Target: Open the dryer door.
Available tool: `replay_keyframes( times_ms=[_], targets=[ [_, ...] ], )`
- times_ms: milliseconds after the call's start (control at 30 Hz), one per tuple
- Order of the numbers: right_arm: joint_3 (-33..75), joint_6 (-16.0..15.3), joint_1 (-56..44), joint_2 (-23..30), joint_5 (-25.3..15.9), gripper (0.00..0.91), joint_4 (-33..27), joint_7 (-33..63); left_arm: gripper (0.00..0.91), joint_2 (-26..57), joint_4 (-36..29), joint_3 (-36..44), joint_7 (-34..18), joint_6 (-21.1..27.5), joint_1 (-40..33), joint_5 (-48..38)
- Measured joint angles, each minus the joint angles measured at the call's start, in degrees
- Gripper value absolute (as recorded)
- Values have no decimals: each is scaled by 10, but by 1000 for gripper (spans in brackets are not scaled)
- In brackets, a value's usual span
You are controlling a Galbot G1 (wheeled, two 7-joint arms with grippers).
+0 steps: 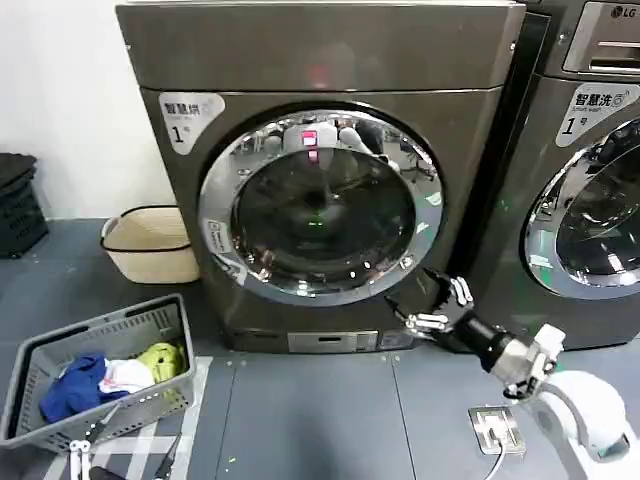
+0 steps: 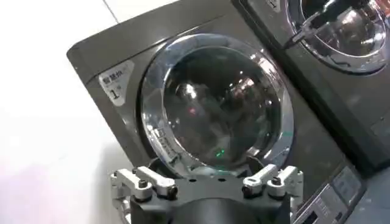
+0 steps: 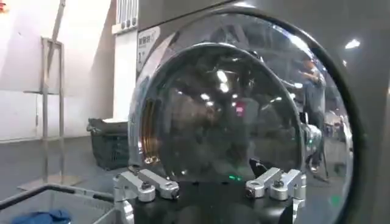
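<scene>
Front-loading machines: two, one dark grey dryer [image 1: 330, 60] and one LG-marked machine [image 1: 590, 150]. Round chrome doors: two, the dryer door [image 1: 320, 205] and the neighbour's door [image 1: 590, 225]. Baskets: three, one grey laundry basket [image 1: 60, 350], one beige basket [image 1: 150, 245], one black crate [image 1: 18, 205]. Numbered "1" stickers: two.

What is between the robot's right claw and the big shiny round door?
Nothing. In the head view the right gripper, fingers spread, hangs just off the dryer door at its lower right rim, with bare dark machine front behind the gap.
</scene>
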Motion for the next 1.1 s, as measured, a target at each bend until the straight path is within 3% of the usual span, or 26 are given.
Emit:
replay_keyframes(
  times_ms=[500, 1100],
  targets=[
    [-176, 1, 186, 32, 15, 907, -115, 9, 907, -8, -5, -5, 0, 3, 3, 4],
    [-298, 14, 328, 95, 16, 907, -245, -7, 907, -13, -7, -14, 1, 5, 4, 7]
  ],
)
